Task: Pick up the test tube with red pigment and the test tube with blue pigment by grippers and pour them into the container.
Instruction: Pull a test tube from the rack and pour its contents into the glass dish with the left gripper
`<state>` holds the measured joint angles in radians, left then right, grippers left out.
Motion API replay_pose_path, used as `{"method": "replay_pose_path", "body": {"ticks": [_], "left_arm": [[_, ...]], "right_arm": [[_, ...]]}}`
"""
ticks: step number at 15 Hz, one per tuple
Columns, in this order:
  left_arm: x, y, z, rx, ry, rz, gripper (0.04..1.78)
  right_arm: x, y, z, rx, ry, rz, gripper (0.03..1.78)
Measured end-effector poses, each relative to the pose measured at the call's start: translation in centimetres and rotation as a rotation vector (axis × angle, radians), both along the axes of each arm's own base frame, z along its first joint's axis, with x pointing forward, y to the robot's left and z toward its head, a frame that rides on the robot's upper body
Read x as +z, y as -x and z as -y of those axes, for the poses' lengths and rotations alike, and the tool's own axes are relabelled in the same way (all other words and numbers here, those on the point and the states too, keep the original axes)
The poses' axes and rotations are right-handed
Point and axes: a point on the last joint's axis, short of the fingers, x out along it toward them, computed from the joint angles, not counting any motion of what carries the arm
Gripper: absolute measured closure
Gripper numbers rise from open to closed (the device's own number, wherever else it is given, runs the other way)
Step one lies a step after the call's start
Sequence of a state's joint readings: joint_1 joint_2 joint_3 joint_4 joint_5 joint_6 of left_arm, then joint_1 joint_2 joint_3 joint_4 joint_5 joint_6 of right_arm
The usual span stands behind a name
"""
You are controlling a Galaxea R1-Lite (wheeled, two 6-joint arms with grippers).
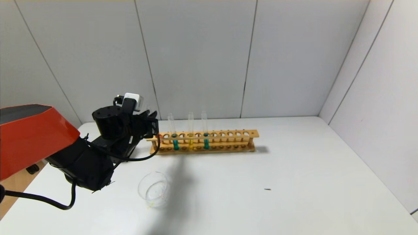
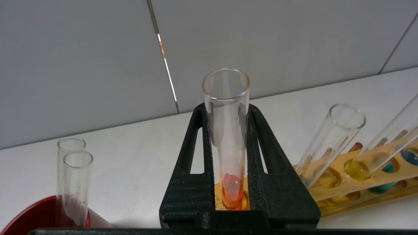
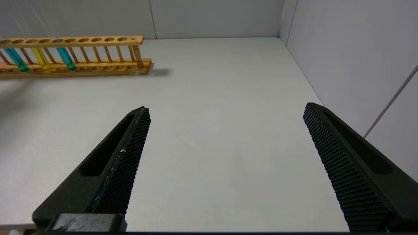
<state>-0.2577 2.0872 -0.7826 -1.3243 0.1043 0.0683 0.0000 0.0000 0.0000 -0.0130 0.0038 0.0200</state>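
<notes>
Orange-red liquid sits at the bottom of the test tube with red pigment, and the left gripper has its two black fingers clamped on either side of that tube, which stands upright at the left end of the wooden rack. Top of the tube is open and sticks up above the fingers.

Further along the rack there are three more tubes standing in holes: a test tube with blue pigment nearest the gripper, then a yellow-liquid tube, then a second teal one. All hold liquid only in the lower part, clear glass above. The other rack holes on the right side have nothing in them.

The container, a low clear glass dish, sits on the white table in front of the rack and near the left arm; looks basically dry, maybe a tiny yellowish trace at its base.

Left wrist view also shows a dark red cup with two clear tubes leaning in it.

Right gripper is spread wide apart over bare table, well away from the rack.
</notes>
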Motion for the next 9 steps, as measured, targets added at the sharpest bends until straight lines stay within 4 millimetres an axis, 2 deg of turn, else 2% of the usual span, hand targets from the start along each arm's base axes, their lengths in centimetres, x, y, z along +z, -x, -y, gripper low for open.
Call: {"method": "replay_pose_path", "body": {"ticks": [9], "left_arm": [[3.5,-0.4,0.0,0.054,-0.01,0.025,1.5]], "right_arm": [[0.0,0.0,0.0,0.0,0.0,0.0,0.1]]}}
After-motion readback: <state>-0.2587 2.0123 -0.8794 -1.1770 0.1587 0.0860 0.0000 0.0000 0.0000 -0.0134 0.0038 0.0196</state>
